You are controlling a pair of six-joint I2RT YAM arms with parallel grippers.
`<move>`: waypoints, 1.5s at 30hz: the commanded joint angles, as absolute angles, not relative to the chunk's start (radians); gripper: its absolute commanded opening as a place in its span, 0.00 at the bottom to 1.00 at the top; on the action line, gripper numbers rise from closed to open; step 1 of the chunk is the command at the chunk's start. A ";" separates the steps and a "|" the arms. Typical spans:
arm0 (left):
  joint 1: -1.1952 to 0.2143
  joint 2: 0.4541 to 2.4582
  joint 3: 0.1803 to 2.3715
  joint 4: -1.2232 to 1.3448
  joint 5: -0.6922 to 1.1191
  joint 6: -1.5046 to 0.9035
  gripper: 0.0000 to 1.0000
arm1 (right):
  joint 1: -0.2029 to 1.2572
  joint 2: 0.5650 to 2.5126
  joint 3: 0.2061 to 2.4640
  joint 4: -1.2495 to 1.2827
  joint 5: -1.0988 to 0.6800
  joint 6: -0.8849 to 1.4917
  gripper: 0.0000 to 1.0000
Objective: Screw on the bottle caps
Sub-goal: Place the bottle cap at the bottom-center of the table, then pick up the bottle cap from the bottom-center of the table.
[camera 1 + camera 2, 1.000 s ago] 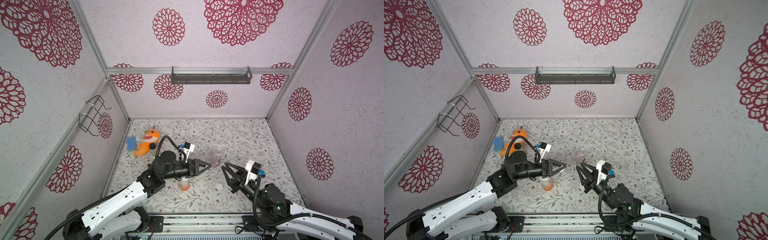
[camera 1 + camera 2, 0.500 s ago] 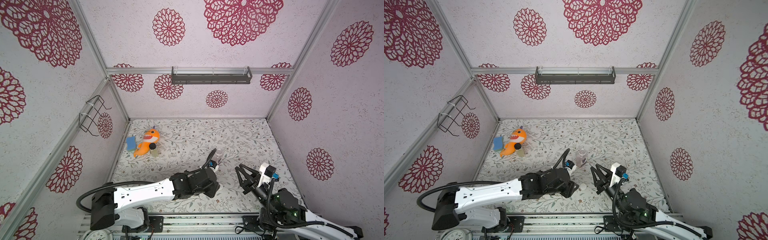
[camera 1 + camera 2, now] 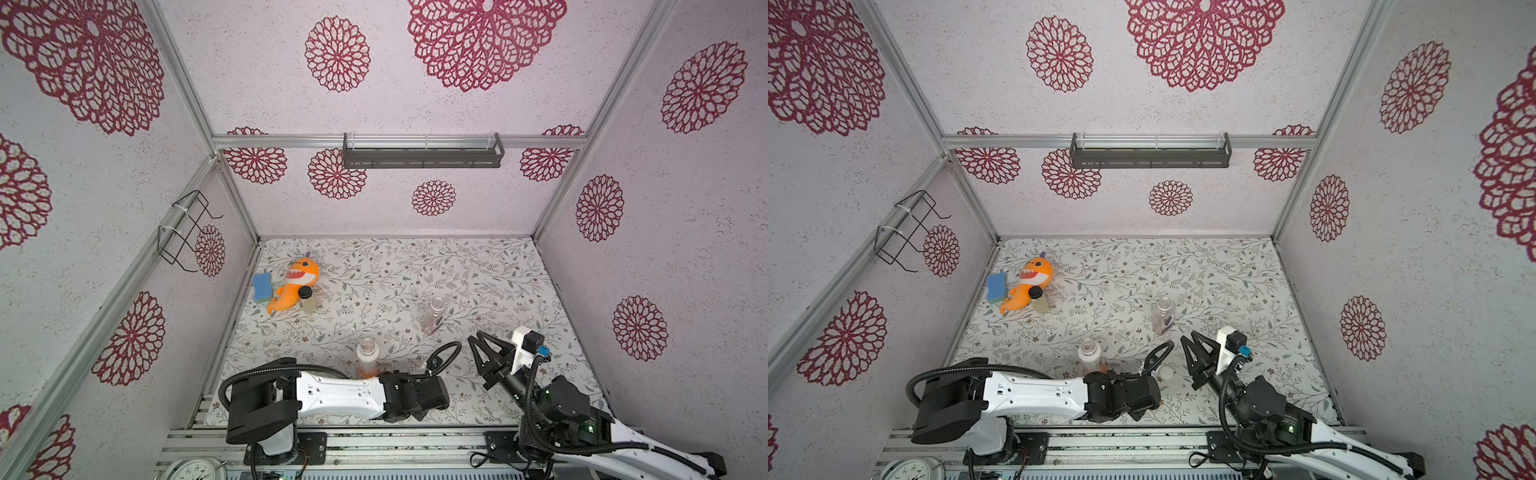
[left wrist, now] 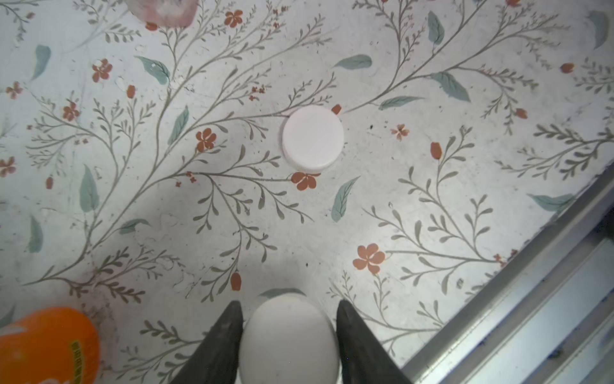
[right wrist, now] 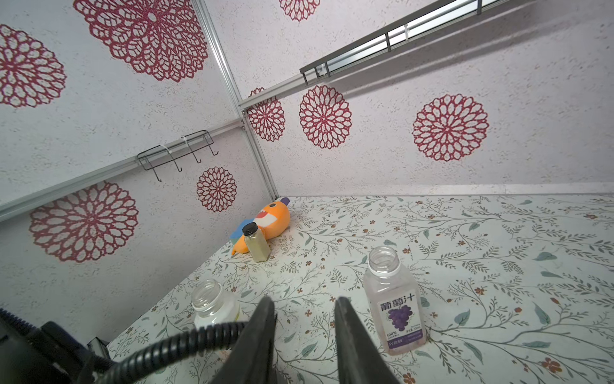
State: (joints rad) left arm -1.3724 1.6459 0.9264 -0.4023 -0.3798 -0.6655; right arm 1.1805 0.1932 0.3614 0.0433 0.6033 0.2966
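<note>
Two bottles stand upright with open necks: the orange-based one (image 3: 368,353) (image 5: 212,299) near the front and the purple grape one (image 3: 434,316) (image 5: 395,309) further back on the right. One white bottle cap (image 4: 313,138) (image 3: 1165,372) lies flat on the floral mat between them. My left gripper (image 4: 288,304) points down at the mat just in front of that cap. It is shut on a second white cap (image 4: 289,342), with a finger against each side. In both top views the wrist hides it. My right gripper (image 5: 304,302) (image 3: 477,336) hangs open and empty above the mat, right of the loose cap.
An orange plush toy (image 3: 295,282), a blue sponge (image 3: 262,286) and a small black-lidded jar (image 3: 307,299) sit at the back left. The metal front rail (image 4: 531,282) runs close beside my left gripper. A wire rack (image 3: 187,232) hangs on the left wall.
My left arm has come down from above the orange bottle to lie low along the front edge, its gripper at the mat by the caps. My right arm has drawn back to the right.
</note>
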 commanded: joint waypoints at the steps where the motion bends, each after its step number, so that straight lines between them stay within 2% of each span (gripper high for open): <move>1: -1.384 1.655 0.918 -0.328 -0.407 -0.684 0.49 | 1.184 0.158 0.381 0.047 0.634 0.319 0.34; 11: -1.384 1.680 0.906 -0.307 -0.397 -0.690 0.55 | 1.185 0.163 0.378 0.032 0.645 0.337 0.33; 15: -1.391 1.608 0.926 -0.383 -0.439 -0.693 0.64 | 1.184 0.165 0.404 -0.013 0.662 0.358 0.34; 17: -1.404 1.519 0.948 -0.419 -0.470 -0.681 0.74 | 1.185 0.188 0.442 -0.096 0.689 0.388 0.34; 18: -1.414 1.480 0.970 -0.434 -0.496 -0.665 0.79 | 1.184 0.207 0.457 -0.140 0.696 0.399 0.38; 21: -1.427 1.390 1.050 -0.463 -0.556 -0.595 0.90 | 1.184 0.272 0.487 -0.242 0.712 0.468 0.61; 24: -1.425 1.301 1.113 -0.514 -0.609 -0.559 0.99 | 1.184 0.356 0.547 -0.353 0.683 0.557 0.73; 28: -1.421 1.134 1.118 -0.545 -0.670 -0.532 0.99 | 1.184 0.481 0.653 -0.551 0.612 0.661 0.82; 36: -1.370 0.847 1.035 -0.648 -0.892 -0.484 0.99 | 1.182 0.911 0.819 -0.830 0.195 0.727 0.81; 41: -1.354 0.734 0.974 -0.689 -1.092 -0.461 0.99 | 1.186 1.074 0.838 -0.836 0.075 0.718 0.80; 45: -1.294 0.685 0.955 -0.749 -1.154 -0.469 0.99 | 1.187 1.184 0.854 -0.793 -0.001 0.702 0.77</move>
State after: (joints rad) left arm -1.3308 0.7090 0.9630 -0.6861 -1.0313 -0.4706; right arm 1.1809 1.1450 0.8162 -0.7784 0.0929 0.6910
